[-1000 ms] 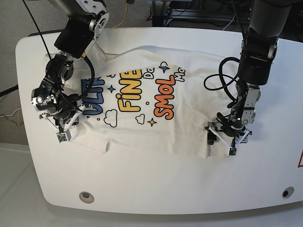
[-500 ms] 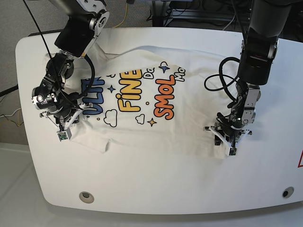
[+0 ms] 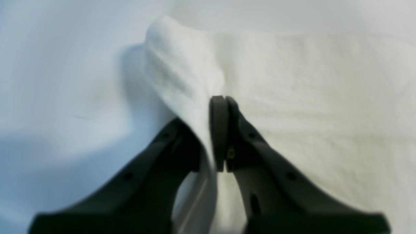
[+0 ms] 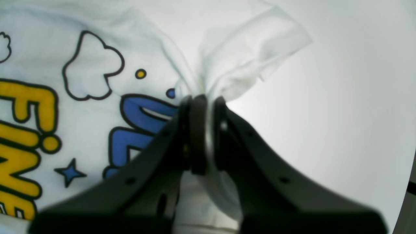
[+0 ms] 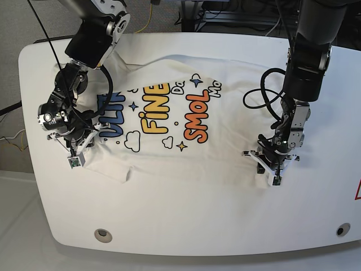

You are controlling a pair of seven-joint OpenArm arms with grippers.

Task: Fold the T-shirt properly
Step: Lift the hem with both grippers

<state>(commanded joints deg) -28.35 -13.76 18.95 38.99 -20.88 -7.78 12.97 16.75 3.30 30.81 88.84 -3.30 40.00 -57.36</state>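
Printed words on the T-shirt [image 5: 169,121]

In the base view the white shirt's chest print reads "FiNE" in yellow and "SMOL" in orange, with blue letters "ULT…" partly covered by the right gripper [image 5: 75,153], which sits on that end of the print; small dark letters "Da" and "Mo" stand above the yellow and orange words, cut off by folds. From the right wrist view, just left of the closed jaws, part of the blue lettering and the yellow "FiNE" show. No text is readable in the left wrist view.
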